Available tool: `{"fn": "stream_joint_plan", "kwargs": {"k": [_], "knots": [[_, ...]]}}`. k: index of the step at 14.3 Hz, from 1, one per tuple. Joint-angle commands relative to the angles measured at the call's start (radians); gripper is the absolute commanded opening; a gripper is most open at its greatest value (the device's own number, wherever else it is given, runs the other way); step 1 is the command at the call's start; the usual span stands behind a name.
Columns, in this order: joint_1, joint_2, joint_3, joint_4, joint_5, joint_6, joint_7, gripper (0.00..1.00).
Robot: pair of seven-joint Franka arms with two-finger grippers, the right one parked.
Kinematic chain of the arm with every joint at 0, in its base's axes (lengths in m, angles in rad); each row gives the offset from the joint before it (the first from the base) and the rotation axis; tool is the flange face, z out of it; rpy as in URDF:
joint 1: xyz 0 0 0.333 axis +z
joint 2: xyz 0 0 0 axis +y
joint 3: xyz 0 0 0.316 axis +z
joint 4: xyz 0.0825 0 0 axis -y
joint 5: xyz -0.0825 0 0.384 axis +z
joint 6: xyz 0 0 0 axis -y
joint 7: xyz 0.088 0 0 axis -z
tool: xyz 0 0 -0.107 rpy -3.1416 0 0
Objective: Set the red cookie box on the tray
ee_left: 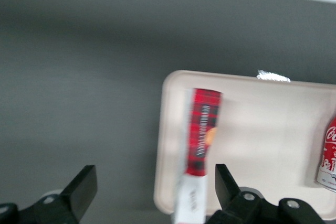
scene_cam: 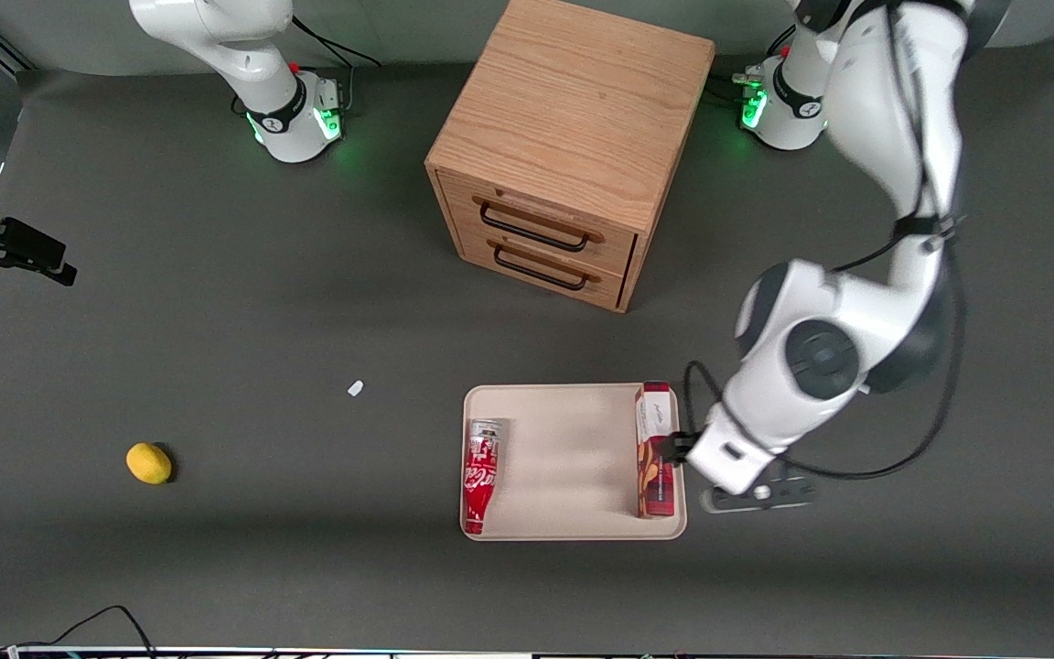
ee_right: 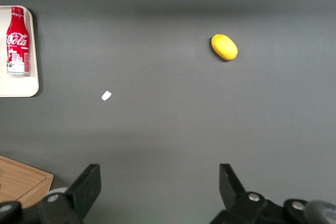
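One job left: gripper (ee_left: 152, 190) fingers spread wide well above red cookie box (scene_cam: 654, 450) on tray (scene_cam: 564, 526); lift straight, don't clip it.

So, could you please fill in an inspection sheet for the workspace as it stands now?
Surface: dark grey table, matte.
Job's things: red cookie box lies on the tray, along the rim nearest the working arm.
Clutter: Coca-Cola bottle lying on the tray; lemon toward the parked arm's end; small white scrap; wooden drawer cabinet, both drawers shut.
Hand: left hand open, over the box's white end, not gripping it.
Cables: black cable looping off the working arm; another at the table edge nearest the camera.
Surroundings: robot arm bases at the back of the table.
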Motion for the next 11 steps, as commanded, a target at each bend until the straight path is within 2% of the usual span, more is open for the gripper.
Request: {"fn": "stream_joint_plan", "kwargs": {"k": [1,3,5,7,11], "knots": [[0.090,-0.287,-0.009,-0.306,-0.014,-0.017,-0.001,1.00],[0.158,-0.399,-0.009,-0.397,-0.019,-0.055,0.098,1.00],[0.221,-0.466,-0.009,-0.405,-0.017,-0.162,0.202,1.00],[0.280,-0.514,-0.009,-0.412,-0.019,-0.256,0.223,1.00],[0.345,-0.618,-0.009,-0.460,-0.006,-0.314,0.384,1.00]]}}
